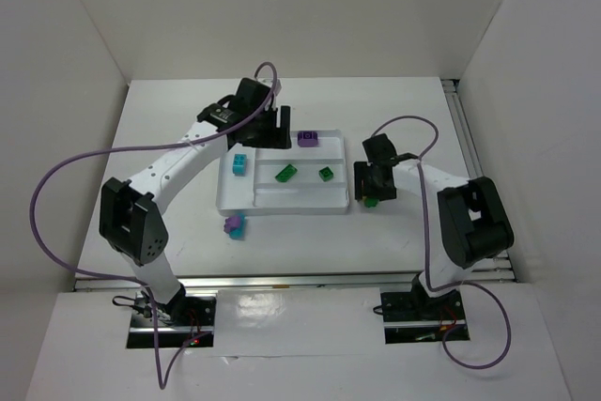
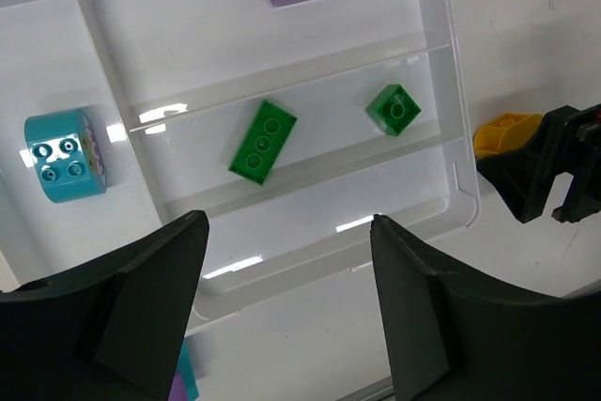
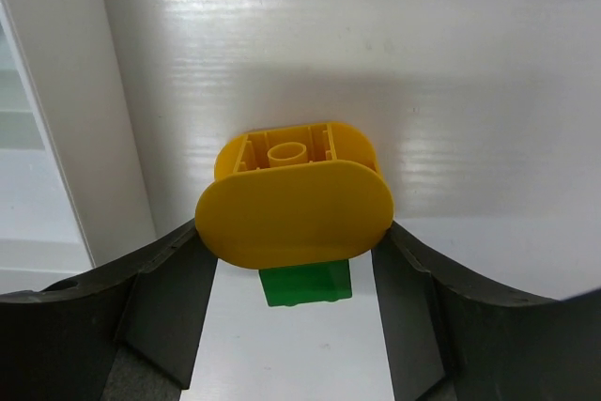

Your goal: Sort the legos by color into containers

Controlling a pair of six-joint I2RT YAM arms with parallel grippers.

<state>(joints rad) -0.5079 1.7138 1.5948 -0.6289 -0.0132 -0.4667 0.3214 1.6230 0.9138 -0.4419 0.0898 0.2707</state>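
Note:
The white tray (image 1: pixel 282 210) holds a teal brick (image 1: pixel 240 164) in its left section, a purple brick (image 1: pixel 307 138) in the far strip, and two green bricks (image 1: pixel 285 174) (image 1: pixel 326 173) in the middle strip. My left gripper (image 2: pixel 289 223) is open and empty above the tray's far strip. My right gripper (image 3: pixel 293 232), just right of the tray, is shut on an orange-yellow brick (image 3: pixel 293 208). That brick is held over a green brick (image 3: pixel 305 284) lying on the table. The top view hides the orange-yellow brick under the right gripper (image 1: pixel 374 185).
A purple brick and a teal brick (image 1: pixel 234 225) lie together on the table by the tray's near left corner. White walls enclose the table on three sides. A metal rail (image 1: pixel 465 138) runs along the right edge.

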